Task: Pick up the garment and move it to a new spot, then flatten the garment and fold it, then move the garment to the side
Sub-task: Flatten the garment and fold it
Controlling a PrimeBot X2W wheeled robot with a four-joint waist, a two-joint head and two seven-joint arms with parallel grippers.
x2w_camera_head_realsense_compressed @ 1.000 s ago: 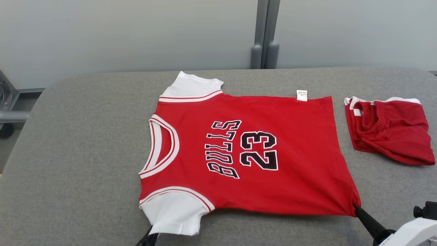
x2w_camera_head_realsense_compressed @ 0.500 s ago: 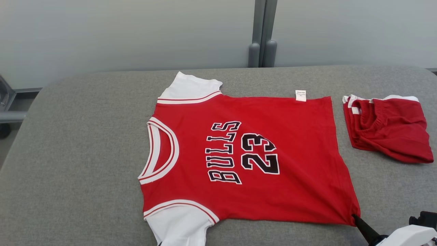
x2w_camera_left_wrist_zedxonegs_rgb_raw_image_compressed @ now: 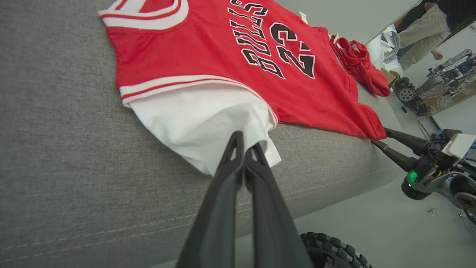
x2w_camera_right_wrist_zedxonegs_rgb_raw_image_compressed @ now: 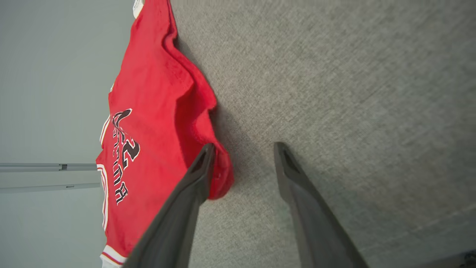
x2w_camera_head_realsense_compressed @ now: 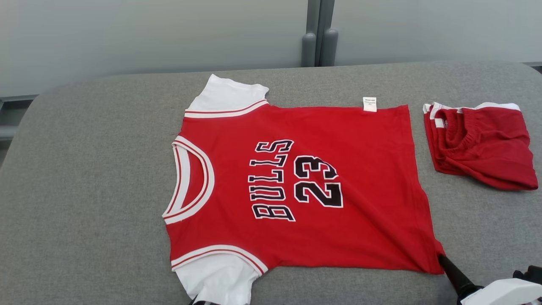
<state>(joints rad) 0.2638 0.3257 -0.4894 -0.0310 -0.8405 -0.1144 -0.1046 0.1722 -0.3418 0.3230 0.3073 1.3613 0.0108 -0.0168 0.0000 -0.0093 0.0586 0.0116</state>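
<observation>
The garment (x2w_camera_head_realsense_compressed: pixel 305 182) is a red jersey with white sleeves and "BULLS 23" on it, lying flat on the grey padded table (x2w_camera_head_realsense_compressed: pixel 84 190), collar to the left. In the left wrist view my left gripper (x2w_camera_left_wrist_zedxonegs_rgb_raw_image_compressed: pixel 243 143) is shut on the edge of the near white sleeve (x2w_camera_left_wrist_zedxonegs_rgb_raw_image_compressed: pixel 197 123), close to the table's front edge. My right gripper (x2w_camera_right_wrist_zedxonegs_rgb_raw_image_compressed: pixel 243 146) stands open at the near hem corner (x2w_camera_right_wrist_zedxonegs_rgb_raw_image_compressed: pixel 219 178). That red corner rests against one finger and the other finger is apart over bare table. The right gripper (x2w_camera_left_wrist_zedxonegs_rgb_raw_image_compressed: pixel 380 136) also appears in the left wrist view, at the same corner.
A folded red pair of shorts (x2w_camera_head_realsense_compressed: pixel 478 148) lies at the table's right end, a small gap from the jersey's hem. Bare grey table stretches to the left of the collar. Below the front edge are a knobbly wheel (x2w_camera_left_wrist_zedxonegs_rgb_raw_image_compressed: pixel 334 249) and floor. A person's legs (x2w_camera_left_wrist_zedxonegs_rgb_raw_image_compressed: pixel 416 29) stand far off.
My right gripper has opened and let go of the hem corner. The left gripper stays shut on the sleeve. The head camera has shifted, so the whole picture sits a little higher.
</observation>
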